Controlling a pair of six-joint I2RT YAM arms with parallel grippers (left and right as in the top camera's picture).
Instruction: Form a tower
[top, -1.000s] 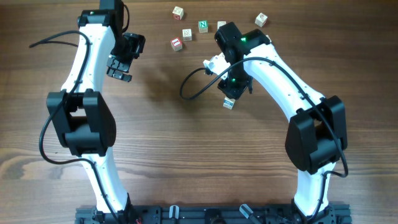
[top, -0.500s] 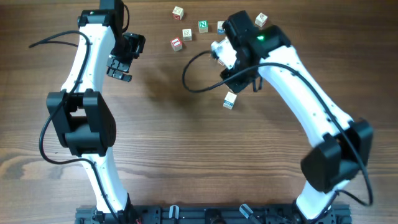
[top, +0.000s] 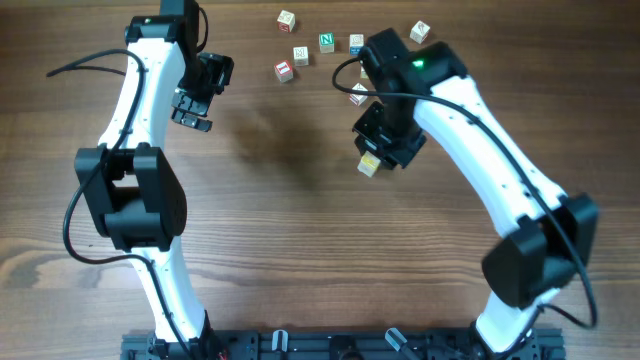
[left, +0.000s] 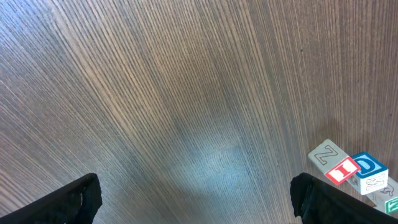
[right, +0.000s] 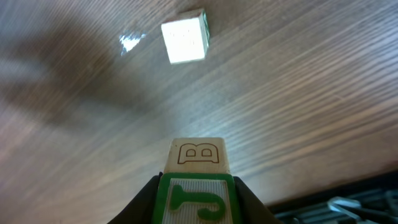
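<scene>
Tower on the surface, below the right jaws and ahead of them, apart, outside their gap. Right jaws pinching a green-lettered cube with B on its upper face. Left jaws spread wide, well apart from the tower.

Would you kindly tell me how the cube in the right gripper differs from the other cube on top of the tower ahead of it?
The held cube is clamped in the right gripper. The other cube is the top of the tower, resting on the cube below it. The held cube shows a green letter face and an outlined B, while the other cube's upper face is washed out by glare and unreadable. Both are small, pale wooden cubes.
</scene>
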